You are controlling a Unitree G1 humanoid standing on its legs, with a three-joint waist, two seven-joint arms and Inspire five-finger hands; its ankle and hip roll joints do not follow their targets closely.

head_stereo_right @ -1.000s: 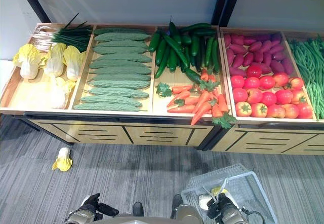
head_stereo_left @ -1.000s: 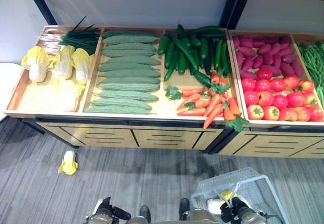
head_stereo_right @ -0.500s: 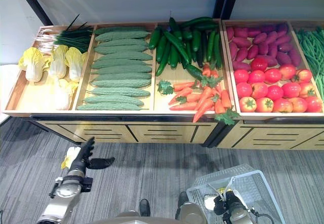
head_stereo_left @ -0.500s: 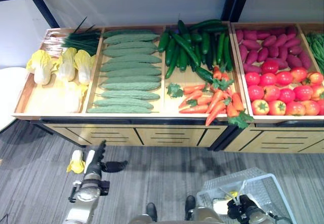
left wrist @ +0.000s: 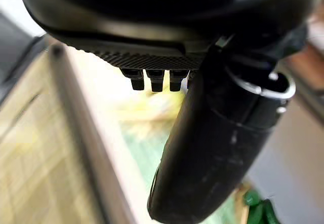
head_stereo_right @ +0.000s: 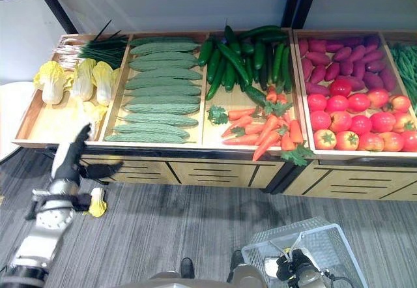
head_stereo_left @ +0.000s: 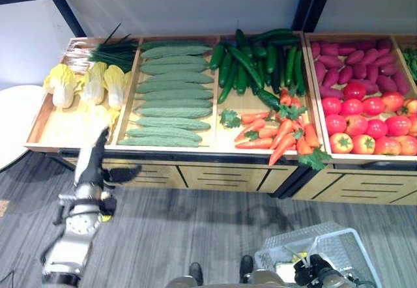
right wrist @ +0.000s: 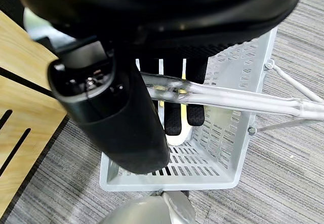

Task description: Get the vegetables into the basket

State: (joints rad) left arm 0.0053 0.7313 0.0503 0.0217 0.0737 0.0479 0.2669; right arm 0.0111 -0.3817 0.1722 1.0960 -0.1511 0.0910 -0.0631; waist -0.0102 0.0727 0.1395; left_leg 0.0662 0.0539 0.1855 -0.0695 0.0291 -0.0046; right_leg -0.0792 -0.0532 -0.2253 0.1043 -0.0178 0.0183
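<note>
Left eye view: left hand (head_stereo_left: 98, 159) raised in front of the long wooden produce stand (head_stereo_left: 195, 150), fingers straight and pointing up at the stand's near edge, thumb splayed sideways, nothing held. Pale yellow-white napa cabbages (head_stereo_left: 85, 85) just beyond the fingertips, in the tray nearest the hand; probably the pick target, hence the open reaching pose. Bumpy green bitter gourds (head_stereo_left: 169, 92) one tray over toward the right arm; dark green cucumbers (head_stereo_left: 251, 63) and orange carrots (head_stereo_left: 277, 130) further that way, red tomatoes (head_stereo_left: 365, 122) furthest. Right hand (head_stereo_left: 316, 276) low at the frame edge, at the handle of the white perforated plastic basket (head_stereo_left: 326, 249) on the grey floor.

Right eye view: same layout. One loose yellow cabbage (head_stereo_right: 98, 203) lying on the floor just beside the left wrist, below the hand, off the stand and outside the basket; likely a drop.

Left wrist view: dark thumb extended, fingertips short and straight past the palm, empty. Yellow-green produce blurred beyond them; hand not touching anything, as far as can be told.

Right wrist view: fingers curled round the basket's metal wire handle (right wrist: 228, 100), so basket kept carried and ready to receive. Pale vegetable (right wrist: 177, 135) already inside, under the fingers; exact kind hard to tell.
</note>
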